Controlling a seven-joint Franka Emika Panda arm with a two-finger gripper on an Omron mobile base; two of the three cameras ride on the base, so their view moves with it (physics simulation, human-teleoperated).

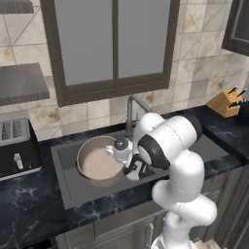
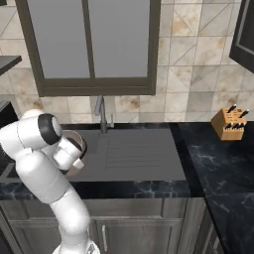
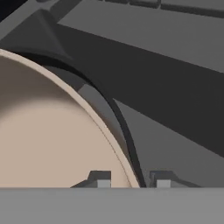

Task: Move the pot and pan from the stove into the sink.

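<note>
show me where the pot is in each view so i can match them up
Left base view: the pot sits in the left part of the sink, left of centre, beside the arm.
Right base view: a strip of its rim shows at, left of centre, behind the arm.
Hand view: its pale inside takes up the left half, with the gripper astride its rim.
Shared landmark: the faucet, behind the sink in both base views.

A glossy white arm [image 1: 180,160] of rounded, bulbous segments is seen, joined by dark bands, ending in 2 small dark grey finger tips [image 3: 101,179] with pale pads.
</note>
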